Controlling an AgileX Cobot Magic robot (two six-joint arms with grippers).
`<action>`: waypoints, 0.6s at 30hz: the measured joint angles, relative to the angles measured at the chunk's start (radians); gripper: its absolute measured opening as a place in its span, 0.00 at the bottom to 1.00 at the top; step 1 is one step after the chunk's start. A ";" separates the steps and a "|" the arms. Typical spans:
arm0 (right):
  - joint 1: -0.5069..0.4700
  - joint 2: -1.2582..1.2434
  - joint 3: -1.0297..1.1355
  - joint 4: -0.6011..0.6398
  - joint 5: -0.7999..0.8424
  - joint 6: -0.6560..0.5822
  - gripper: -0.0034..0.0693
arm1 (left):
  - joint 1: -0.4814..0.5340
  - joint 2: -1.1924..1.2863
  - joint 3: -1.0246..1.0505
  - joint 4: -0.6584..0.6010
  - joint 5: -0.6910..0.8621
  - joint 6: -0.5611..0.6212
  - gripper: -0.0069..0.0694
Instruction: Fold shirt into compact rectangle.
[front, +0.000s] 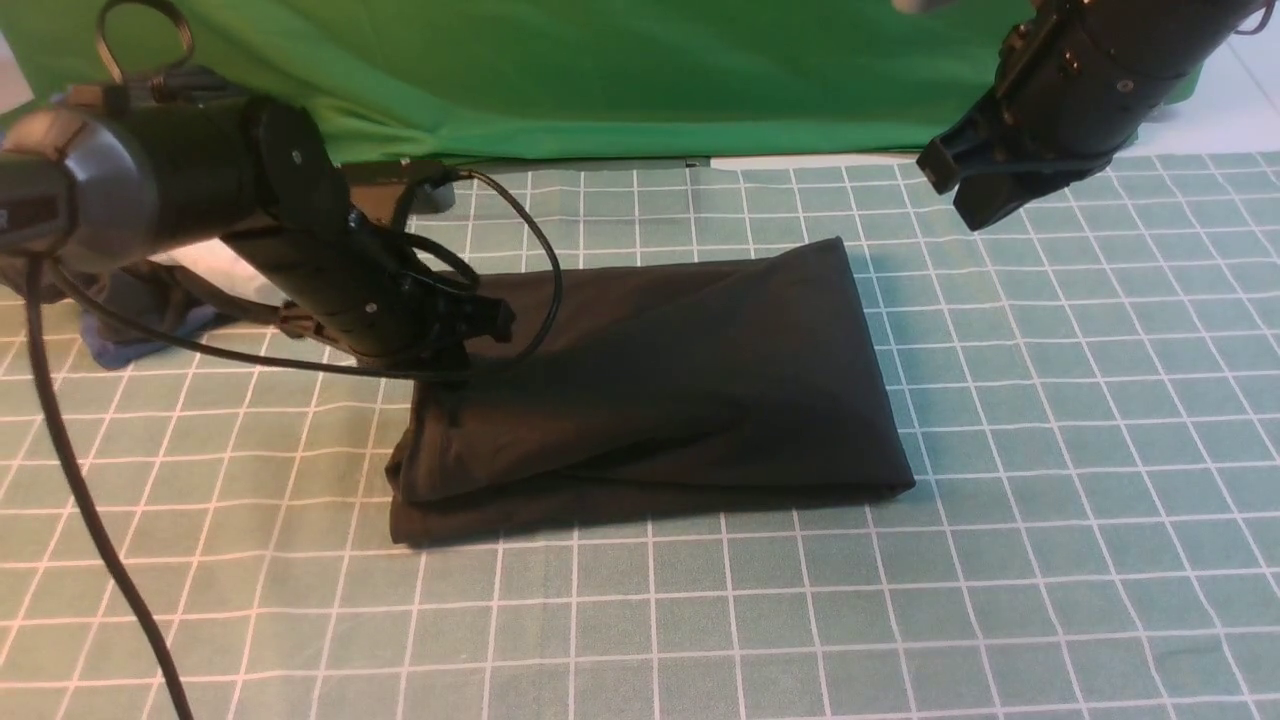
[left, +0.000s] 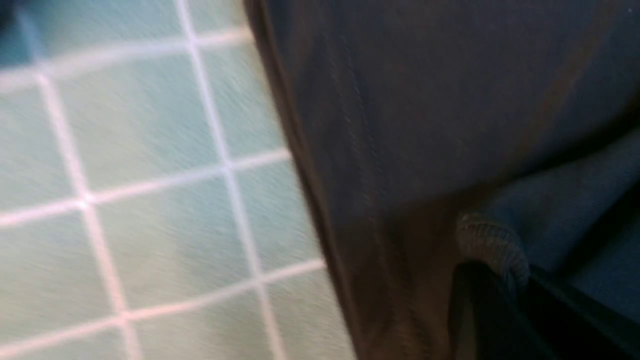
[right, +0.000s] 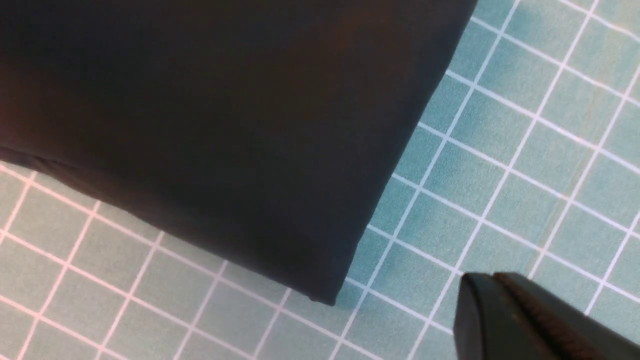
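The black shirt (front: 680, 380) lies on the green grid mat (front: 1050, 520) folded into a long band, neat at its right end and bunched in layers at its left end. My left gripper (front: 452, 400) is down at that left end. In the left wrist view its dark jaws (left: 500, 272) are shut on a ribbed fold of the shirt (left: 425, 125). My right gripper (front: 950, 190) hangs above the mat beyond the shirt's far right corner, shut and empty. The right wrist view shows its jaws (right: 492, 280) pressed together over bare mat, beside a corner of the shirt (right: 225, 125).
A green backdrop cloth (front: 600, 70) hangs along the back of the table. Behind my left arm at the left edge lies a heap of white, blue and grey garments (front: 120, 340). A black cable (front: 80, 500) trails over the mat's left side.
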 joint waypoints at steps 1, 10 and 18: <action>0.000 0.000 0.000 0.000 0.000 0.000 0.07 | 0.000 -0.001 -0.004 0.003 0.000 0.002 0.11; 0.000 0.000 0.000 0.008 0.000 -0.001 0.07 | -0.001 -0.005 -0.027 0.051 -0.045 0.097 0.11; 0.000 0.000 0.000 0.045 0.000 -0.001 0.07 | -0.002 0.002 -0.027 0.101 -0.030 0.100 0.24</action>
